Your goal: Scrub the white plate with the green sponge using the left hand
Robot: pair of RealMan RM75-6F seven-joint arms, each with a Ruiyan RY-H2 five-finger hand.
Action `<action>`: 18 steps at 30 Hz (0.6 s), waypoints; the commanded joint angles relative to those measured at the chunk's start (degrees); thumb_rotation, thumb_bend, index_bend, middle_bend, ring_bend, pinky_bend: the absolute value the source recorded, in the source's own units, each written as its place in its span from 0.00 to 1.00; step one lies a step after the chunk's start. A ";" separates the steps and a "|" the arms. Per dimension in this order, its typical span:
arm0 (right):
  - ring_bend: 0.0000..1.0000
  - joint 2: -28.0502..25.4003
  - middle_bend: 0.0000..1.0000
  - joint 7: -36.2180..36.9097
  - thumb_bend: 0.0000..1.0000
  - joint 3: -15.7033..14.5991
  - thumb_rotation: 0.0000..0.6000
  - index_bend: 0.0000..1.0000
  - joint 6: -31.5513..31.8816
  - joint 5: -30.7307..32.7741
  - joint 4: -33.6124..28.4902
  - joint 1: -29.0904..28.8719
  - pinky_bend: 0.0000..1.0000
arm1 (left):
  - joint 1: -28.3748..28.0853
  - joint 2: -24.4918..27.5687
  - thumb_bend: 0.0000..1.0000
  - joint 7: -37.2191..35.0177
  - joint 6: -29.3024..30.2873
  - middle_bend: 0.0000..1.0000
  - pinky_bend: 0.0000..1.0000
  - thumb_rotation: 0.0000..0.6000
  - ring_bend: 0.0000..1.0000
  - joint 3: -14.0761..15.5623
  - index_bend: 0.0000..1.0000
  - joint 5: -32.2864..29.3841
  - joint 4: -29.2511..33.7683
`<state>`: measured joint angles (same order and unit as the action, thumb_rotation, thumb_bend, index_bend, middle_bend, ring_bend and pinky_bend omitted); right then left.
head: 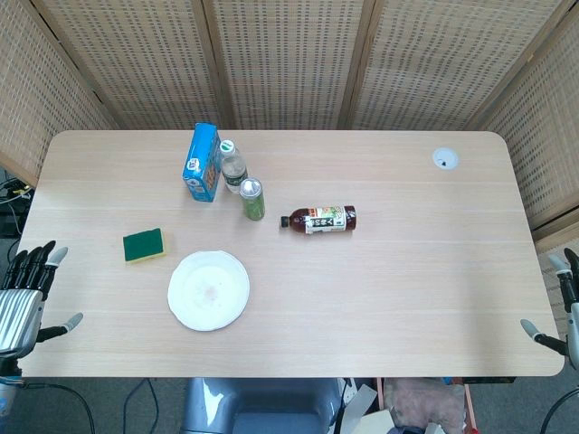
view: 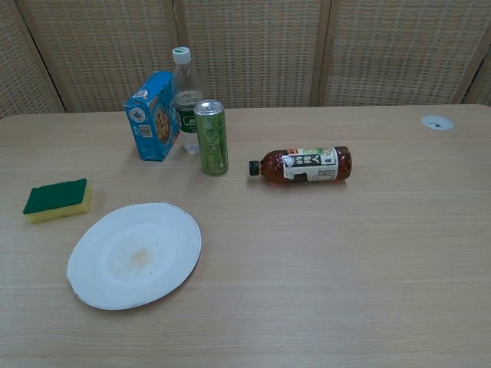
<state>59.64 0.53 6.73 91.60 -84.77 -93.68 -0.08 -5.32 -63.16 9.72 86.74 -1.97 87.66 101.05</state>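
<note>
while the sponge (head: 144, 244) sits flat, green side up, just left of the plate (head: 208, 290) and not touching it, the risk is a clumsy pinch: it's low and soft, so fingers could skid it away or nudge the plate, which shows a brownish smear at its centre. can (head: 252, 199) and bottle (head: 318, 220) lie further back. left hand (head: 25, 294) hovers off the table's left edge, fingers spread, holding nothing; right hand (head: 561, 307) likewise loose and empty.

The right hand (head: 563, 303) is cut off by the head view's edge, so only some fingers (head: 540, 334) show. The water bottle (view: 184, 98) is partly hidden behind the green can (view: 212, 137).
</note>
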 commanded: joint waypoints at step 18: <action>0.00 0.71 0.00 -1.62 0.00 0.42 1.00 0.06 -2.86 2.11 0.22 -1.28 0.00 | -16.46 -7.62 0.00 0.82 -26.49 0.00 0.00 1.00 0.00 -9.06 0.00 -18.32 -15.84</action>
<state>60.17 -0.77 6.94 89.45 -83.38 -93.60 -1.03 -14.46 -66.26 10.28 70.52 -7.55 75.86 93.62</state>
